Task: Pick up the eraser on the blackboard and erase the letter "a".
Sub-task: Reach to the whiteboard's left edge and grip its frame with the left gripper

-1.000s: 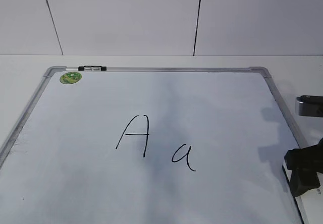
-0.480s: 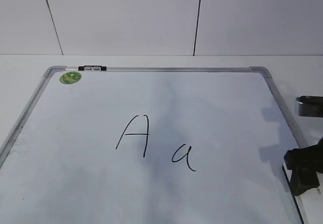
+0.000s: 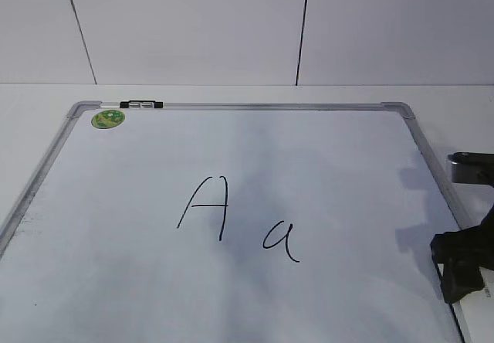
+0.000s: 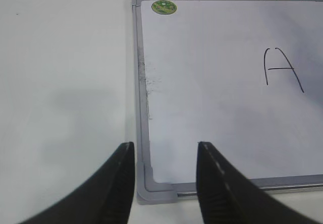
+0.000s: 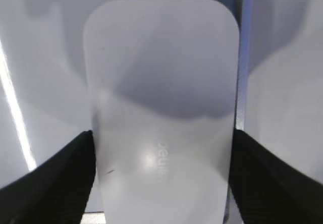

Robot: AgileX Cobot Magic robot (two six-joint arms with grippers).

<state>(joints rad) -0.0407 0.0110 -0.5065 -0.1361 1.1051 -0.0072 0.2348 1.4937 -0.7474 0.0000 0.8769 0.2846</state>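
The blackboard (image 3: 324, 157), a wide white dry-erase panel in a silver-grey frame, lay flat on the pale worktop (image 3: 38, 100) and filled most of what I saw, with a round green sticker (image 3: 108, 118) and a small marker (image 3: 142, 105) at its far left corner. A large capital "A" (image 3: 205, 208) stood near the middle, and the letter "a" (image 3: 281, 241), smaller and curl-tailed, sat just to its right, untouched. The eraser (image 5: 160, 108), a white rounded-rectangular block with faint lettering on top, rested at the board's right edge against the frame, well apart from that small letter. My right gripper (image 5: 160, 148) bracketed it, the jaws spread down both long sides and touching or nearly touching them; I could not tell whether they had bitten yet. I judged the grasp should be square and centred, so the felt would stay flat on the board, and the sweep kept short, clear of the capital. My left gripper (image 4: 164, 171) hung idle over the board's near left corner, jaws apart and holding nothing.
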